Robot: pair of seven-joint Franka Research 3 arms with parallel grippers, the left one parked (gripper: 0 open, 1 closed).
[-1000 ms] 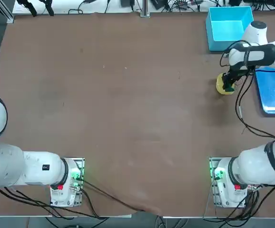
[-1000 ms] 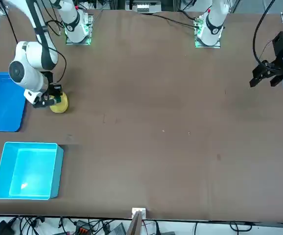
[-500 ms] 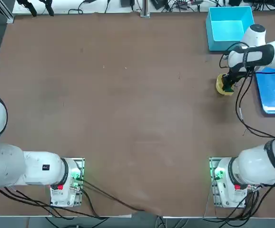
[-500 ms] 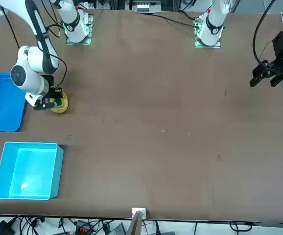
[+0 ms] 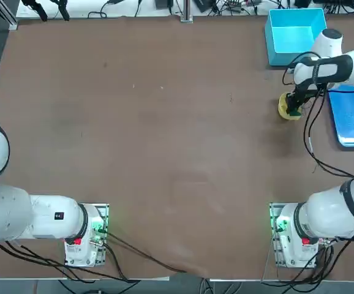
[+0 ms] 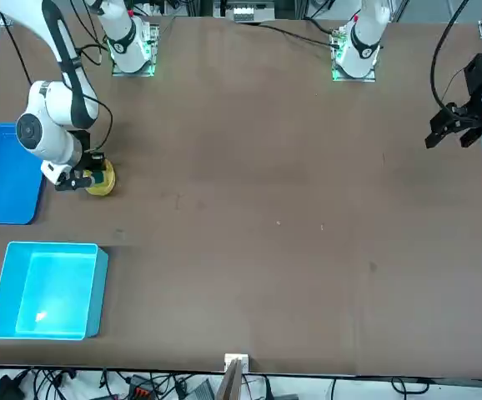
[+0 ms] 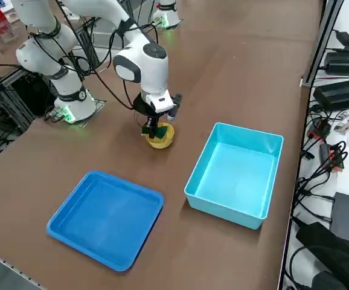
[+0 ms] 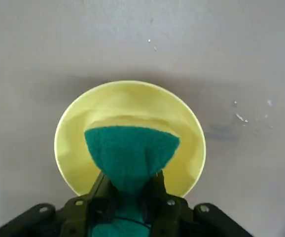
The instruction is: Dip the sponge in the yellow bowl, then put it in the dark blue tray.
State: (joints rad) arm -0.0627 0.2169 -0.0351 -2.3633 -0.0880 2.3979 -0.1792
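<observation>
My right gripper (image 8: 129, 190) is shut on the sponge (image 8: 130, 155), whose dark green face bulges out ahead of the fingers. It holds the sponge directly over the small yellow bowl (image 8: 128, 106), low inside the rim. From overhead the gripper (image 5: 294, 109) hangs over the bowl (image 5: 286, 111) at the table's far right. The right side view shows the sponge (image 7: 153, 130) pinched just above the bowl (image 7: 160, 140). The dark blue tray (image 5: 353, 119) lies right of the bowl, empty (image 7: 106, 217).
A deeper light cyan bin (image 5: 294, 35) stands at the far right corner, close behind the bowl (image 7: 235, 173). Black cables (image 5: 313, 138) trail from my right arm over the table between bowl and tray.
The right gripper with the sponge has shifted slightly over the bowl; the bowl and tray have stayed put.
</observation>
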